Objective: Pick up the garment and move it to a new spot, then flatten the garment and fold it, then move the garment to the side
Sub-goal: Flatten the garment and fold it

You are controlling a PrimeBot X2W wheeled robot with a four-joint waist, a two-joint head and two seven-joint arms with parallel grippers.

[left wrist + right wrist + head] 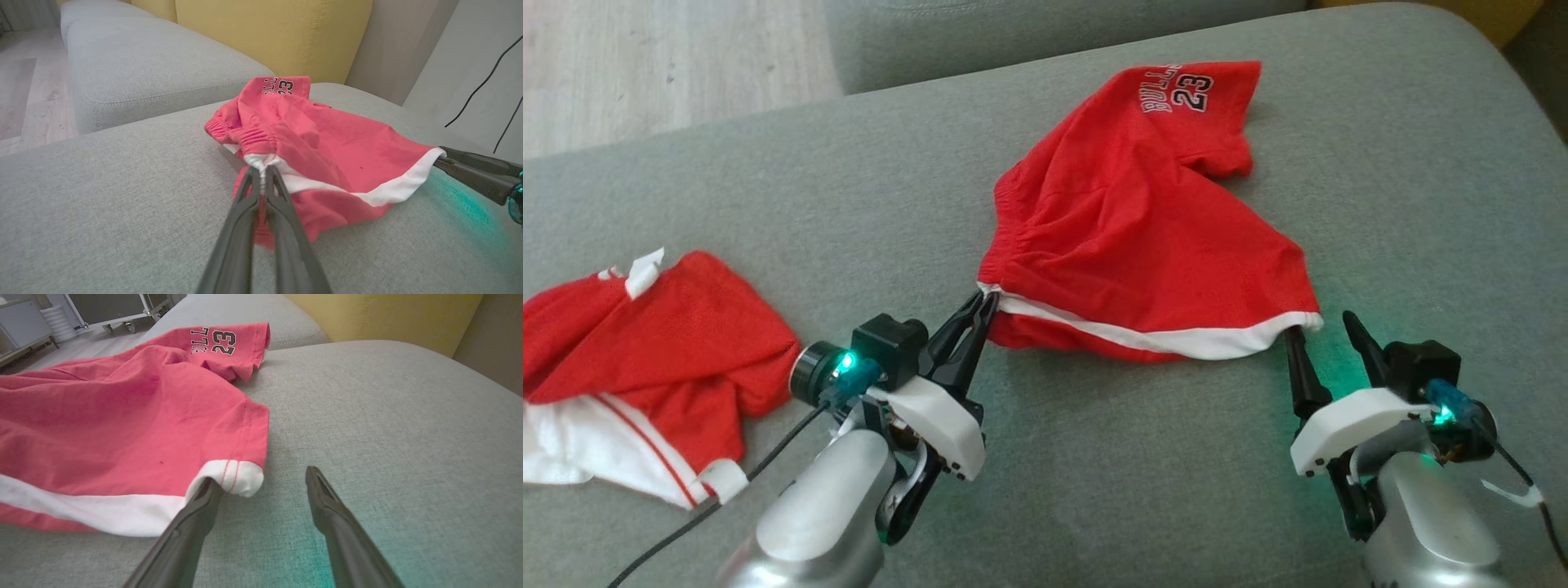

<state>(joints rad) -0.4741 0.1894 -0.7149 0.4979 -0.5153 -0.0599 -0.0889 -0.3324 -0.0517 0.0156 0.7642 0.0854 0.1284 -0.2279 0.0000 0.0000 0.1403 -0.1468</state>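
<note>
Red shorts (1143,237) at mid-frame on the grey sofa cushion (1094,490), pinched at one corner and loose at the other.

Clamped narrow on the white-trimmed waistband end by the left gripper (984,304), lower centre of the head view. Flanked at the lower right by the right gripper (1321,325), spread wide with one side against the white hem corner and nothing held. Likely to go wrong if lifted now: would hang from a single corner, bunch and drag across the cushion, with only one side gripped. Might also slide off on closing, or take sofa fabric along with the hem, with only the hem's tip between the jaws. Could catch a single layer and leave a twist. Counted: two grippers; two garments, the shorts plus a second red-and-white garment (645,359) crumpled at the far left; one number patch (1180,90), upper centre.
</note>
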